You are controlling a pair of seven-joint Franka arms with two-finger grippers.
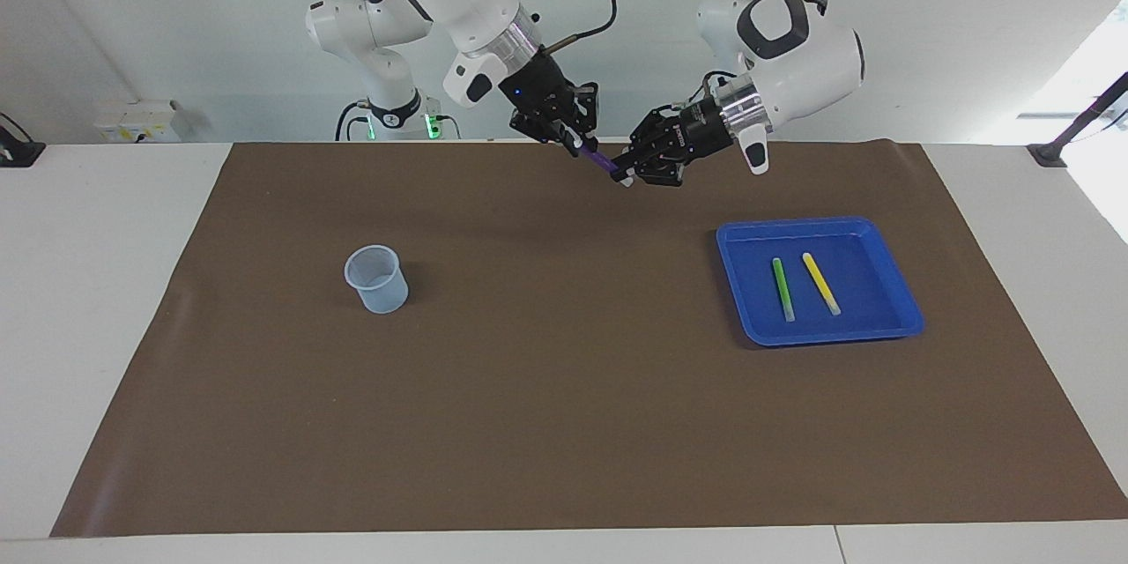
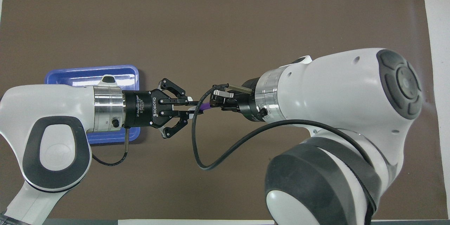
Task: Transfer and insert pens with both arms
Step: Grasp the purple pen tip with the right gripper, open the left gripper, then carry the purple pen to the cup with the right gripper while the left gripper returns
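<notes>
A purple pen (image 1: 602,161) hangs slanted in the air over the middle of the brown mat, held at one end. My left gripper (image 1: 627,172) is shut on its lower, pale-tipped end. My right gripper (image 1: 573,138) is closing its fingers on the upper end. From overhead only a short purple stretch (image 2: 205,106) shows between the left gripper (image 2: 194,107) and the right gripper (image 2: 213,101). A green pen (image 1: 782,287) and a yellow pen (image 1: 820,282) lie side by side in the blue tray (image 1: 749,256).
A pale translucent cup (image 1: 377,279) stands upright on the mat toward the right arm's end of the table. The blue tray (image 2: 84,74) sits toward the left arm's end, partly covered by the left arm from overhead. A black cable loops under the right wrist.
</notes>
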